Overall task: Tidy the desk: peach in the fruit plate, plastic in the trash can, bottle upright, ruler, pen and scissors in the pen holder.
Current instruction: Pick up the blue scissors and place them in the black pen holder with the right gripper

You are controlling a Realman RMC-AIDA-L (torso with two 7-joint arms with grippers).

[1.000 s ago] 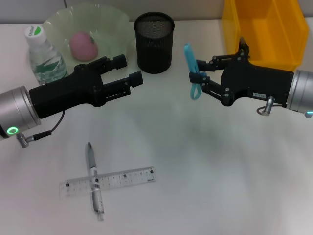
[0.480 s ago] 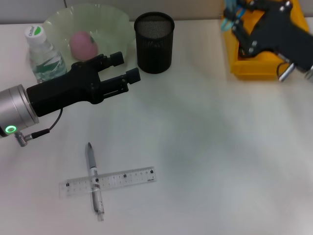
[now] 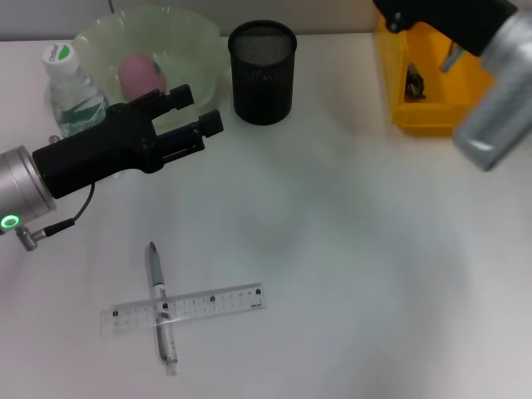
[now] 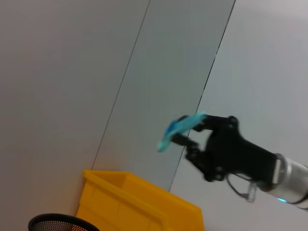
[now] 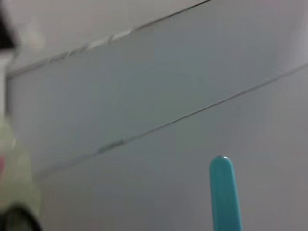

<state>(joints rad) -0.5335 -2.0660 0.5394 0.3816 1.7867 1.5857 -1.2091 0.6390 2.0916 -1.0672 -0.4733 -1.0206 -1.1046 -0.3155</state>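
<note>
My right arm (image 3: pixel 490 50) is raised at the far right above the yellow trash can (image 3: pixel 432 116), and its gripper is off the top of the head view. The left wrist view shows my right gripper (image 4: pixel 192 132) in the air, shut on the blue scissors (image 4: pixel 179 129). A blue scissor tip (image 5: pixel 222 192) shows in the right wrist view. My left gripper (image 3: pixel 198 110) hovers open and holds nothing, between the fruit plate (image 3: pixel 199 41) and the black mesh pen holder (image 3: pixel 262 71). The pink peach (image 3: pixel 135 73) lies in the plate. The bottle (image 3: pixel 71 91) stands upright. Pen (image 3: pixel 160 299) and clear ruler (image 3: pixel 199 304) lie crossed at the front left.
A small dark item (image 3: pixel 413 81) lies inside the yellow trash can. White desk surface stretches across the middle and front right.
My right arm has swung up and back with the scissors, from beside the pen holder to above the yellow can. The left gripper has drifted slightly left.
</note>
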